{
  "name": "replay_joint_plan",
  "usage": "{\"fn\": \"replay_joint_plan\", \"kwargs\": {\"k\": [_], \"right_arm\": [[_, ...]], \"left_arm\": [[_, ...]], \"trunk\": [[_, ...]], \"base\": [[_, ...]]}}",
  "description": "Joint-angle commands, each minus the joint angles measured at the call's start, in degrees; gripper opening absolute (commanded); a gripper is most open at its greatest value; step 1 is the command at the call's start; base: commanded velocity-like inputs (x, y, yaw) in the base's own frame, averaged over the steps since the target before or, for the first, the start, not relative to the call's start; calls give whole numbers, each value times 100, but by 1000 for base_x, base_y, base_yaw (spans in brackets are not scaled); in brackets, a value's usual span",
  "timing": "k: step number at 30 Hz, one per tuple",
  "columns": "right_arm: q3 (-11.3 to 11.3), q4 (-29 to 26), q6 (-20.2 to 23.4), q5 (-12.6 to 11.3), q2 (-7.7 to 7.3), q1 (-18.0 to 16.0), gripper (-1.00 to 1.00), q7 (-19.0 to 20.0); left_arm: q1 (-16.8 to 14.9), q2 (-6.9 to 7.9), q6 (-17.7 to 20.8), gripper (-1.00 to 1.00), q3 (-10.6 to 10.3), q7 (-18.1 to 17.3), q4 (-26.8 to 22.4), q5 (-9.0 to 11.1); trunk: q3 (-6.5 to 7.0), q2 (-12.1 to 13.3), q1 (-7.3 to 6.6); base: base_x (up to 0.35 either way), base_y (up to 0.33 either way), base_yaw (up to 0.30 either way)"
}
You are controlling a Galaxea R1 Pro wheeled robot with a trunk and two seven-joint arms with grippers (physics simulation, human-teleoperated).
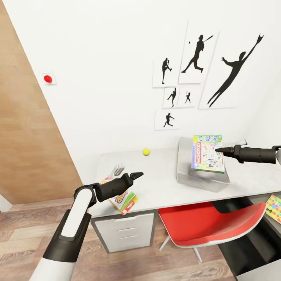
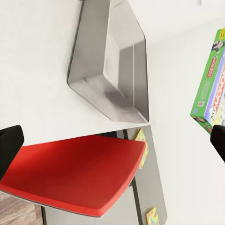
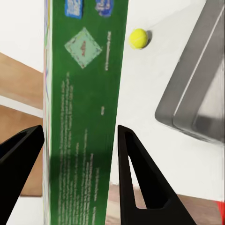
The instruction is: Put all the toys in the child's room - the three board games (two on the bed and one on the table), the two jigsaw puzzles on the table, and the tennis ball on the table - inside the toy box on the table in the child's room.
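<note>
Holding the Monopoly box (image 1: 208, 153) by its edge in the right gripper (image 1: 218, 150), jaws pinched on the green side, above the toy box (image 1: 186, 166) — probably poised for lowering in. Left gripper (image 1: 137, 175) spread wide and empty, hovering above two small game boxes (image 1: 124, 199) near the table (image 1: 164, 183) front edge, left of the toy box. Tennis ball (image 1: 146, 152) behind, by the wall.

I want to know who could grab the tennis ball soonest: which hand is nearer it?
Left. The left hand hovers just in front of the ball; the right hand, holding the Monopoly box over the tray, is farther away.
</note>
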Motion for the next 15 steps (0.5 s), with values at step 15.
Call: {"fn": "replay_joint_plan", "kwargs": {"k": [15], "right_arm": [[30, -16, 21, -31, -68, -36, -100, 46]], "left_arm": [[-14, 6, -5, 100, -211, 70, 6, 13]], "trunk": [[-12, -12, 6]], "base": [[230, -211, 0]]}}
